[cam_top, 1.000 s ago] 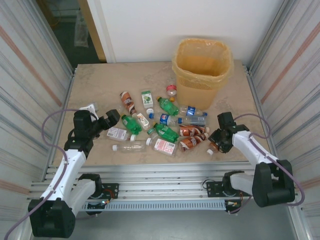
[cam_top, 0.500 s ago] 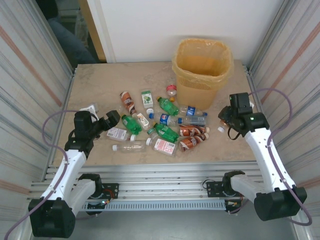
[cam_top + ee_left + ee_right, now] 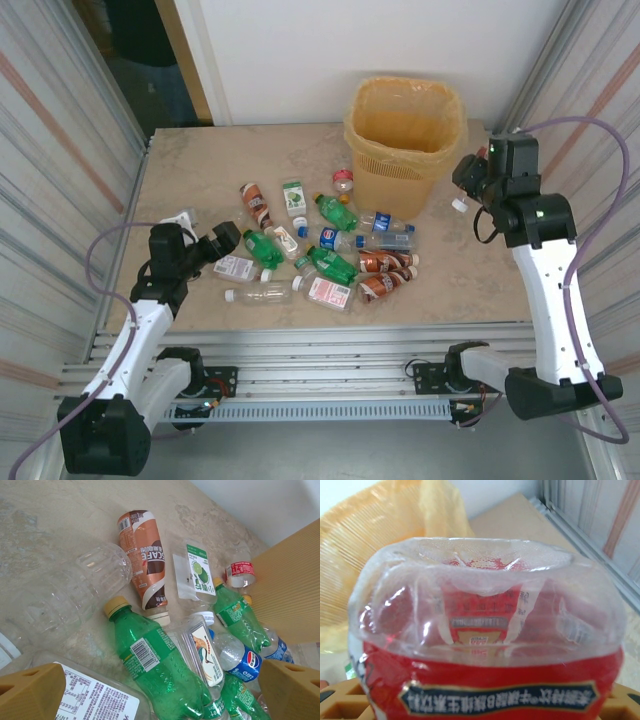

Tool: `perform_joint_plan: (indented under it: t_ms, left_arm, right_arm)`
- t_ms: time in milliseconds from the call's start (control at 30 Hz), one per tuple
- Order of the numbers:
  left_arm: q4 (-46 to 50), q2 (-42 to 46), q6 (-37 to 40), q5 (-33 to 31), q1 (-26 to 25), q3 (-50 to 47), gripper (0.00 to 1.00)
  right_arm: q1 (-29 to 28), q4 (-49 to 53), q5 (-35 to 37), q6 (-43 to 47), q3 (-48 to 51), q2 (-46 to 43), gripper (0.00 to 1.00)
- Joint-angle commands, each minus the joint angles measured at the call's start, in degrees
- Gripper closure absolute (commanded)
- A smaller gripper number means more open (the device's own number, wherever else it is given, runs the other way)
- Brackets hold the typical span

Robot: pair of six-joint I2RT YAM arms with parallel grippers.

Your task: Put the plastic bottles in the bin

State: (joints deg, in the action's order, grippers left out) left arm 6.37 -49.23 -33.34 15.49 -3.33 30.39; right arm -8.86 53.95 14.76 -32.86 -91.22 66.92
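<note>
Table [image 3: 200,170] bears one bin [image 3: 395,185], three green bottles [image 3: 337,212]; right gripper [image 3: 468,185] grips red-labelled bottle [image 3: 485,625].

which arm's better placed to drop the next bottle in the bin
Right. The right gripper holds a red-labelled bottle raised beside the bin; the left gripper sits open, low by the bottle pile.

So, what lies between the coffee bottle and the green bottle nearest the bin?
A clear lime-label bottle, lying flat; the left wrist view shows it between the coffee bottle and green bottle.
</note>
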Motion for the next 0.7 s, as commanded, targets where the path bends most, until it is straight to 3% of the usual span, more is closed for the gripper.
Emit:
perform_joint_plan:
  t_ms: [0,367,667]
  left_arm:
    - [-1.24,0.01,-0.93,1.19,0.34,-0.16,0.01]
    - [-1.22,0.71,-1.74,2.49,0.34,-0.77,0.01]
    - [-0.58,1.24,-1.99,2.80,0.35,-0.51,0.01]
  right_arm:
    - [0.06,-3.28,-2.02,2.78,-4.32,2.02,0.54]
    - [-0.74,-12.51,-12.92,3.14,-16.72,11.29,0.56]
    - [-2.99,-14.53,-16.61,4.51,-27.14,22.38,0.56]
